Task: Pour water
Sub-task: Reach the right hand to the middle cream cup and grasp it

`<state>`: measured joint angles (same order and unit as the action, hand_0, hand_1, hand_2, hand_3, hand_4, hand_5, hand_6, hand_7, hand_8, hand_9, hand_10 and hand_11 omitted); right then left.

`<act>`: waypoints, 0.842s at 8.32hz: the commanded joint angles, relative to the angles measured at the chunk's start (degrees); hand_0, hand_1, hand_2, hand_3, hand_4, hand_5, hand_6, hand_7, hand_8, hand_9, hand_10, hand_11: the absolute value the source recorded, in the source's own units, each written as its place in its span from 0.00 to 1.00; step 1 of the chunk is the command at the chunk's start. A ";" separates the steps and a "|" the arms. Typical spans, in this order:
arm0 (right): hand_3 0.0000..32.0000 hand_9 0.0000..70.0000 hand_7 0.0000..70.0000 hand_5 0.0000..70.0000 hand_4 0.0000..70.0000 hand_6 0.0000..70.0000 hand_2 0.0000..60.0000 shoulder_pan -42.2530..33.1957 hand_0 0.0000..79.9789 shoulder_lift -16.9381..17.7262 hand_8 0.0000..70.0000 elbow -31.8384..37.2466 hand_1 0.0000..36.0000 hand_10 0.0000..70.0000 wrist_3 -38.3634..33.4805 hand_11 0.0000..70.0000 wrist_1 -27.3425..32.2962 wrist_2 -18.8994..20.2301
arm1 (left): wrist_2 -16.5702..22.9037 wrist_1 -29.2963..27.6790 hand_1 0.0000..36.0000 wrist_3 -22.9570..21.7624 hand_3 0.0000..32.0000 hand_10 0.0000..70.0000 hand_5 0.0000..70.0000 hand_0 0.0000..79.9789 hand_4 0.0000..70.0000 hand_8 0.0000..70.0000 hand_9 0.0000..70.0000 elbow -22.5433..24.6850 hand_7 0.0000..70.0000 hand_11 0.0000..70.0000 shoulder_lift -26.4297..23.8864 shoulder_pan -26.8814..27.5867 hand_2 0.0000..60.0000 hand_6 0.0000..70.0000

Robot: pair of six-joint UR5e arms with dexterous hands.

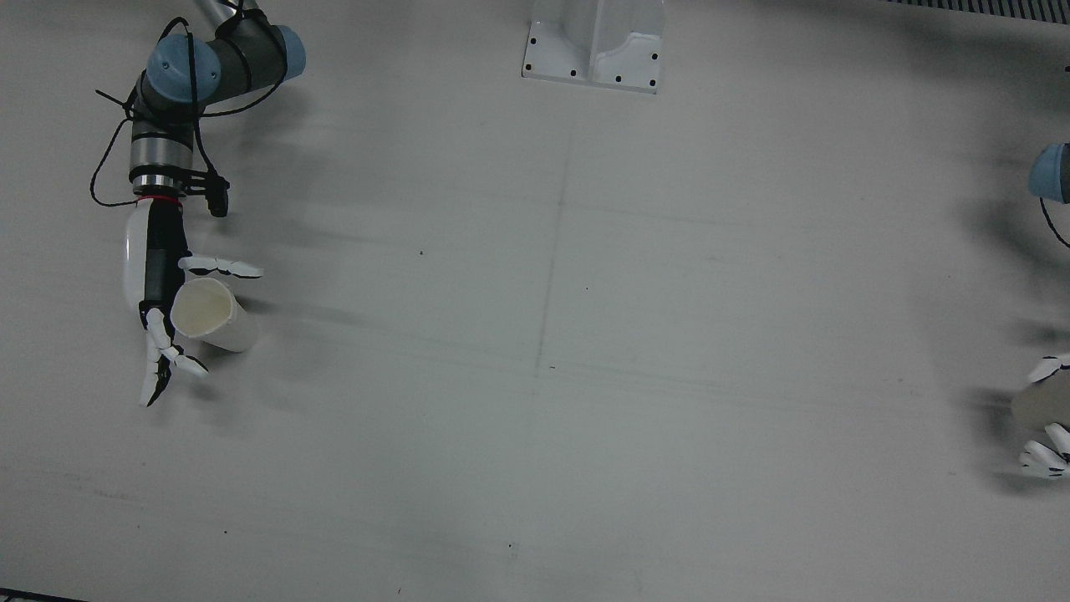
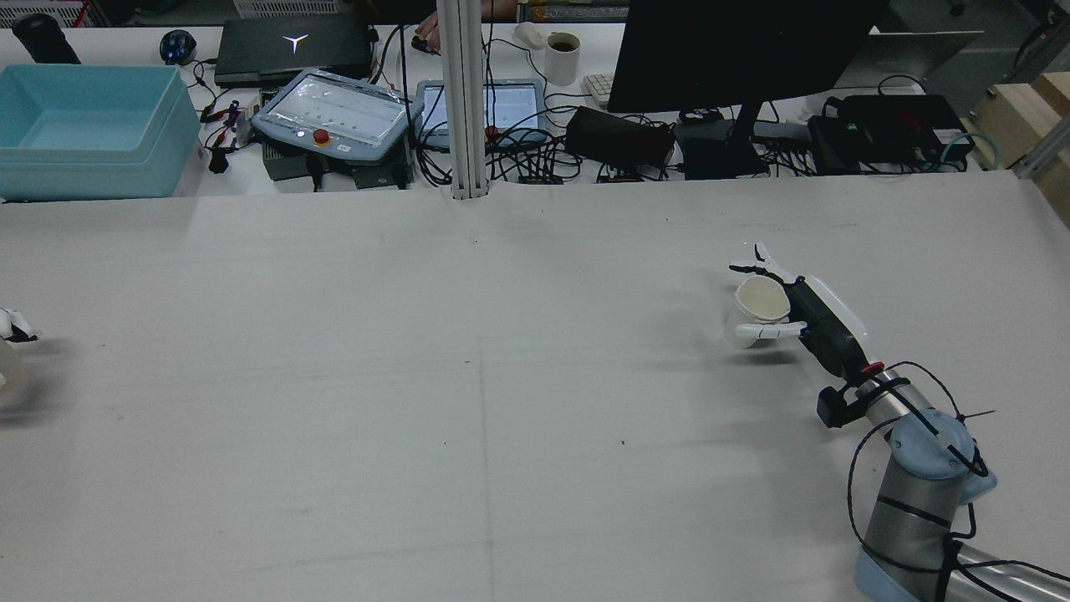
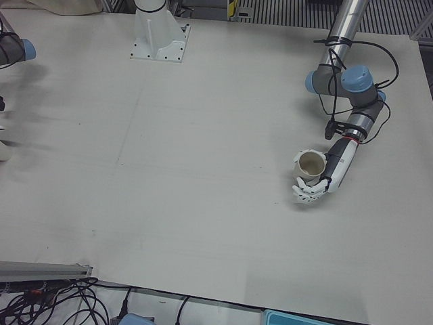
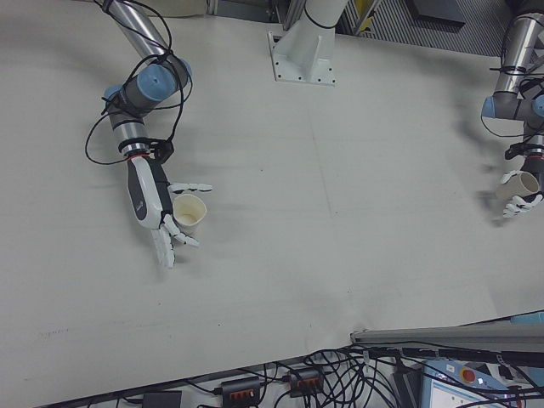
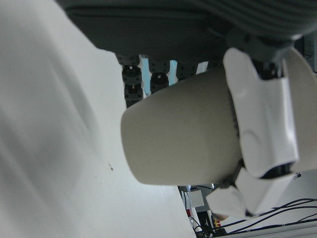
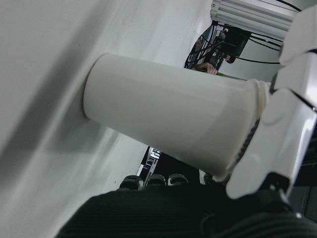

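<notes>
Overhead, the front view cropped the left hand [image 1: 1049, 418] at its edge; the left-front view showed it whole, fingers [image 3: 308, 193] wrapped around the left cup [image 3: 310, 164], which was held tilted clear of the worktop [image 3: 203, 149], as the left hand view confirmed. The right hand [image 4: 157, 208] lay low and extended, thumb and fingers [image 4: 174, 234] spread either side of the right cup [image 4: 189, 211], which stood on the worktop; a firm grip could not be told. Open worktop separated the two cups.
</notes>
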<state>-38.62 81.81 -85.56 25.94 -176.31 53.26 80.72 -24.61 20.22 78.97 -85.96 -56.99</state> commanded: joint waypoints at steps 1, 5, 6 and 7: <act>0.00 0.00 0.00 0.28 0.21 0.00 0.14 0.73 0.59 0.19 0.00 0.22 0.37 0.01 0.16 0.03 0.00 0.09 | -0.12 0.00 1.00 -0.01 0.00 0.25 1.00 0.67 0.56 0.37 0.52 -0.04 0.57 0.39 0.00 0.03 1.00 0.49; 0.00 0.00 0.00 0.14 0.08 0.00 0.07 1.00 0.59 -0.24 0.00 1.36 0.37 0.00 0.16 0.01 0.00 0.00 | -0.12 0.00 1.00 0.08 0.00 0.25 1.00 0.67 0.56 0.37 0.52 -0.13 0.57 0.39 0.00 0.03 1.00 0.49; 0.00 0.00 0.00 0.16 0.10 0.00 0.08 1.00 0.59 -0.85 0.00 1.36 0.37 0.00 0.34 0.02 -0.09 0.09 | -0.12 0.00 1.00 0.08 0.00 0.25 1.00 0.67 0.56 0.37 0.52 -0.13 0.57 0.39 0.00 0.03 1.00 0.49; 0.00 0.00 0.00 0.18 0.12 0.00 0.09 1.09 0.59 -1.12 0.00 1.36 0.37 0.00 0.60 0.02 -0.09 0.09 | -0.21 -0.09 1.00 0.17 0.00 0.25 1.00 0.67 0.56 0.37 0.52 -0.30 0.57 0.39 0.00 0.03 1.00 0.49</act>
<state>-37.68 81.45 -84.39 26.15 -176.34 53.30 80.60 -24.61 20.29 78.85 -85.96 -56.95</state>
